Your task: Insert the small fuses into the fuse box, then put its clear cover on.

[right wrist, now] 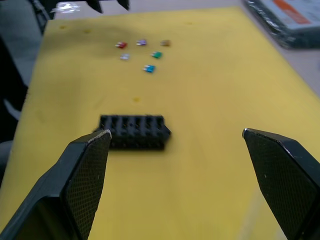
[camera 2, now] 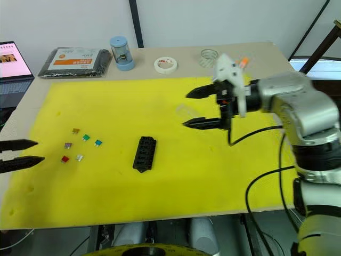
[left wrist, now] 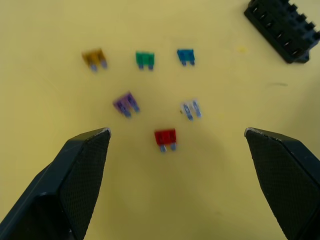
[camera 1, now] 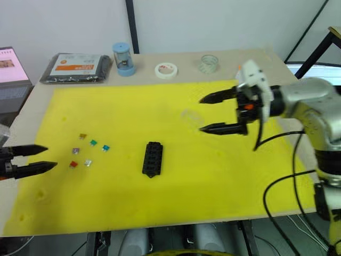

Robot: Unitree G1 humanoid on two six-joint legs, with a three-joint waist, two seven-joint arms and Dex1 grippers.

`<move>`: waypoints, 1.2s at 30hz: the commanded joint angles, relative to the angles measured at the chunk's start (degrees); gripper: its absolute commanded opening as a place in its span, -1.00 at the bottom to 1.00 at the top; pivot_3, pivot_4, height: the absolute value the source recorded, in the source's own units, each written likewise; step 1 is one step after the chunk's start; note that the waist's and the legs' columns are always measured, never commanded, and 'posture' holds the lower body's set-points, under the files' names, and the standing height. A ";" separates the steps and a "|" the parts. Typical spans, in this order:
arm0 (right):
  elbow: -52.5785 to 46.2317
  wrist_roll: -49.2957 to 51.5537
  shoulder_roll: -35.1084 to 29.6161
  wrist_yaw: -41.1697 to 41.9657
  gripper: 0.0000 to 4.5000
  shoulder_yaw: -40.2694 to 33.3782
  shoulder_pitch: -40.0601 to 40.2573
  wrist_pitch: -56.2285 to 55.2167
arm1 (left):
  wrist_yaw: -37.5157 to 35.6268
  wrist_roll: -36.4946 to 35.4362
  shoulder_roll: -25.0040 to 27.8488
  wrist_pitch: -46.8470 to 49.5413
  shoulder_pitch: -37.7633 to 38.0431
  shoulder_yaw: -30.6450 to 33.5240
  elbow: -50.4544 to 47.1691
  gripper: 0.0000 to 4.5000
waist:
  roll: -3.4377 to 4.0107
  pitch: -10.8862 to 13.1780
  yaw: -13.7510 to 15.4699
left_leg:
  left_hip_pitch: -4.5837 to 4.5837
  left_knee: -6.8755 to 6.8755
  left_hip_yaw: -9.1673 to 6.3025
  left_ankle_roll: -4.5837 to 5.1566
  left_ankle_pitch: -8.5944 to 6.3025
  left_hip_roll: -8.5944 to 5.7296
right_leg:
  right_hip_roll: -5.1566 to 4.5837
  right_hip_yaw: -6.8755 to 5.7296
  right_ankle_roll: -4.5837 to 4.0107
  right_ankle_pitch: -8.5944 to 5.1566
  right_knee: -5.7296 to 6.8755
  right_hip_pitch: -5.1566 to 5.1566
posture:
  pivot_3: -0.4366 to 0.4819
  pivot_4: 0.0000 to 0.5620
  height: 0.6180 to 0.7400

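The black fuse box (camera 1: 152, 159) lies flat on the yellow mat (camera 1: 213, 186), slots facing up. Left of it several small fuses are scattered: tan (camera 1: 82, 136), green (camera 1: 93, 143), teal (camera 1: 105, 148), purple (camera 1: 75, 151), red (camera 1: 73, 164) and clear (camera 1: 88, 162). My left gripper (camera 1: 50, 157) hovers open just left of the fuses, with the red fuse (left wrist: 165, 137) lying between its fingers' line of sight. The right gripper (camera 1: 201, 114) is open above the mat, right of and beyond the box. A faint glassy patch beside its fingertips looks like the clear cover (camera 1: 187, 114).
Along the table's back edge stand a flat black packet with an orange label (camera 1: 77, 68), a blue cylinder (camera 1: 122, 58), a white tape roll (camera 1: 166, 70) and a clear tape roll (camera 1: 209, 63). A laptop screen (camera 1: 10, 66) is off the table at far left.
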 commanded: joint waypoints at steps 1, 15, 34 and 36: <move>-1.68 -3.49 3.58 -1.87 0.99 4.75 -3.36 -2.12 | -1.18 -1.78 0.82 7.58 -2.62 -2.32 4.32 1.00 | -0.03 -0.02 0.16 | 0.00 0.00 0.00 0.00 0.00 0.00 | -0.02 0.00 0.00 0.00 0.00 0.00 | -0.05 -0.47 1.00; -1.03 -14.25 10.12 -1.18 0.99 15.00 -5.06 -12.60 | -1.46 -1.30 -0.70 17.97 -15.24 -9.77 15.99 1.00 | -0.26 -0.15 -0.22 | 0.01 0.02 0.01 -0.03 0.02 -0.08 | 0.01 -0.02 0.00 0.00 0.10 -0.01 | -0.05 -0.47 1.00; -2.09 -13.75 10.19 -1.13 1.00 13.14 -5.72 -10.48 | -0.68 -0.75 -3.12 19.96 -17.08 -14.10 14.61 0.60 | -0.29 -0.16 -0.18 | 0.01 0.03 0.00 -0.03 0.02 -0.06 | -0.01 -0.01 0.00 0.00 0.11 -0.02 | -0.05 -0.47 1.00; -2.19 -13.81 10.13 -1.22 1.00 13.01 -5.83 -10.34 | -0.53 -0.50 -3.44 20.46 -17.35 -14.43 14.66 0.60 | -0.29 -0.16 -0.18 | 0.01 0.03 0.01 -0.03 0.02 -0.07 | -0.01 -0.01 0.00 0.00 0.11 -0.02 | -0.05 -0.47 1.00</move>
